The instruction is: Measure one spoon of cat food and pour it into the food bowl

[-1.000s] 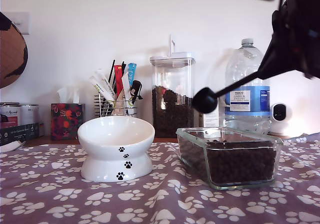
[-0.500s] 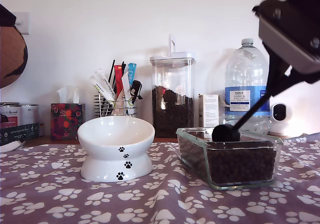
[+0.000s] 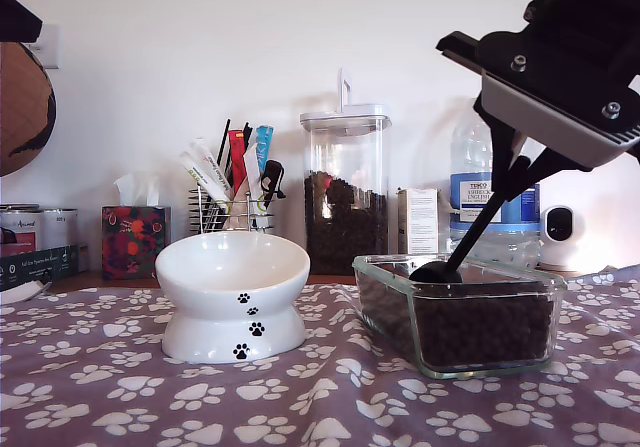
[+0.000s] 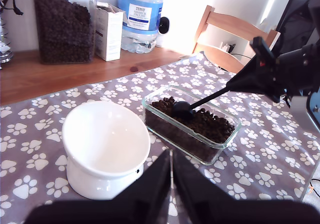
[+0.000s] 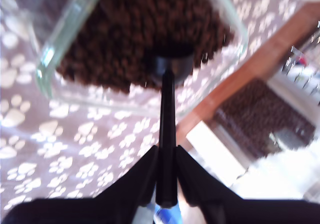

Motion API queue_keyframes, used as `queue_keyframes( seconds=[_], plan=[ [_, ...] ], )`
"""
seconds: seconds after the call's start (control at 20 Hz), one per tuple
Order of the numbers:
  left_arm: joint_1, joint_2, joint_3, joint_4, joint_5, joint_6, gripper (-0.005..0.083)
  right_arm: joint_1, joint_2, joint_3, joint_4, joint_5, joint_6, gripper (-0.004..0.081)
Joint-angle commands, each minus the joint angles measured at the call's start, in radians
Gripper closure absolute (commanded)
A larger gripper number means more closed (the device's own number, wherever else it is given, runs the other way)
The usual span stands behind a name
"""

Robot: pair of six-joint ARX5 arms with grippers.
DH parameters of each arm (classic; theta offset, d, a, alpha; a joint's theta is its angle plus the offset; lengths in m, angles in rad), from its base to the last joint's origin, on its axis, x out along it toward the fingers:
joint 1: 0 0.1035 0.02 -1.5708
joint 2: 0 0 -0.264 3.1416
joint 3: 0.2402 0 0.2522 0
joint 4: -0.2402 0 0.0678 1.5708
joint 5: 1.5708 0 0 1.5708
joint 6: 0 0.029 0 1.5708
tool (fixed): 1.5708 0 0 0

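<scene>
Exterior view: my second hand (image 3: 515, 172) grips the long black plastic spoon (image 3: 474, 230) steeply, so its cup digs into brown cat food (image 3: 480, 329) in the clear glass dish (image 3: 385, 302). The white ceramic food bowl (image 3: 232, 302) stands beside that dish. First wrist view: my first hand (image 4: 170, 176), closed and empty, hangs clear of the dish. Second wrist view: the cup sits in kibble.

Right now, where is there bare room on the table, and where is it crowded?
Free: cloth in front of bowl and dish, and between them. Crowded: around the canister, and the dish, where my second gripper holds the spoon.
</scene>
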Motion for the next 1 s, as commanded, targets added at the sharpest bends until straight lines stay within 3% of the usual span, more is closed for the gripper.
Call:
queue_keyframes(
  seconds=[0.0, 0.25, 0.95],
  plan=[
    [-0.003, -0.003, -0.003, 0.01, 0.003, -0.003, 0.0793, 0.016, 0.027, -0.014, -0.058, -0.027, -0.026, 0.0783],
    [-0.003, -0.003, -0.003, 0.01, 0.003, -0.003, 0.0793, 0.014, 0.027, -0.014, -0.081, -0.023, 0.057, 0.0783],
    [-0.003, -0.003, -0.003, 0.01, 0.004, -0.003, 0.0793, 0.014, 0.027, -0.012, 0.002, -0.06, 0.6, 0.0783]
  ],
)
